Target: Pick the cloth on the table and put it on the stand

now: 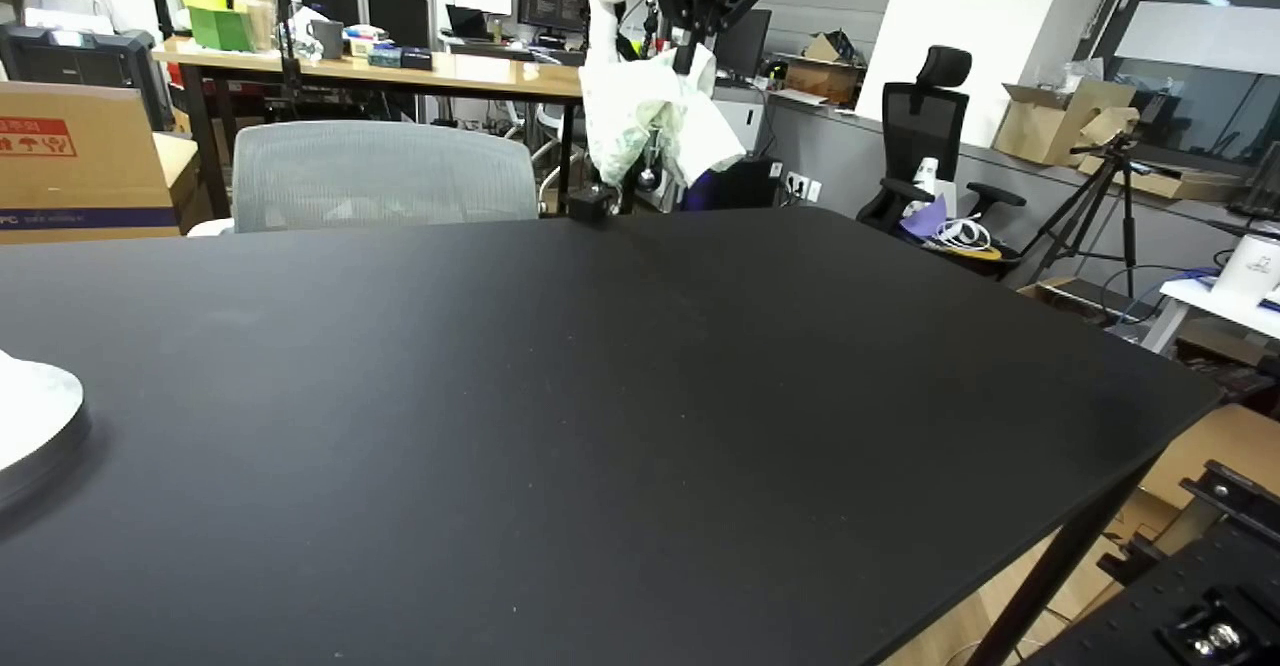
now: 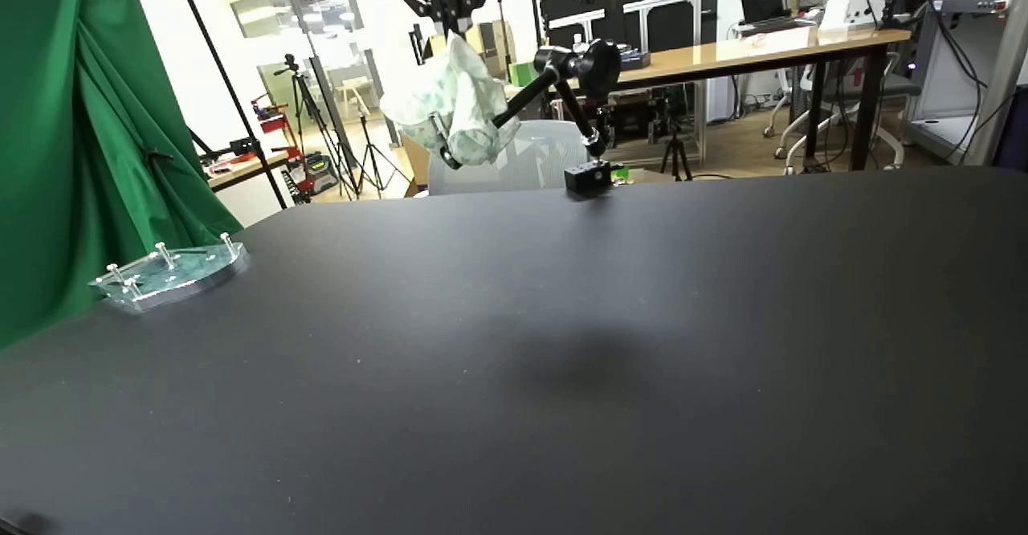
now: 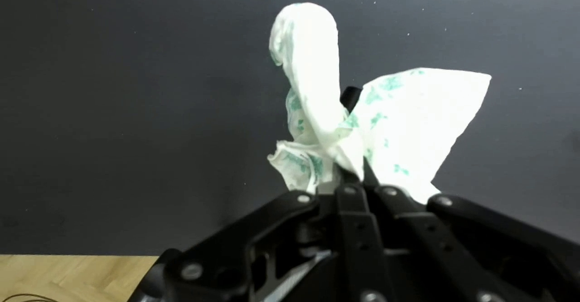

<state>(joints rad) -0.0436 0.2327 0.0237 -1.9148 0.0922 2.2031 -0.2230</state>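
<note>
The white cloth (image 1: 630, 121) with green print hangs bunched from my gripper (image 1: 690, 61), above the far edge of the black table. It also shows in an exterior view (image 2: 474, 117) and in the wrist view (image 3: 408, 125). My gripper (image 3: 355, 175) has its fingertips close together with a fold of the cloth pinched between them. The stand (image 2: 590, 177) is a black jointed arm on a small block at the far table edge. Its arm reaches in behind the cloth, and a dark tip shows below it. The cloth hides part of the arm; I cannot tell whether its weight rests there.
A clear plate with upright bolts (image 2: 173, 274) lies at the table's edge beside a green curtain (image 2: 48, 157). A white round object (image 1: 35, 411) sits at the table's side. A grey chair (image 1: 385, 181) stands behind the far edge of the table (image 1: 600, 426).
</note>
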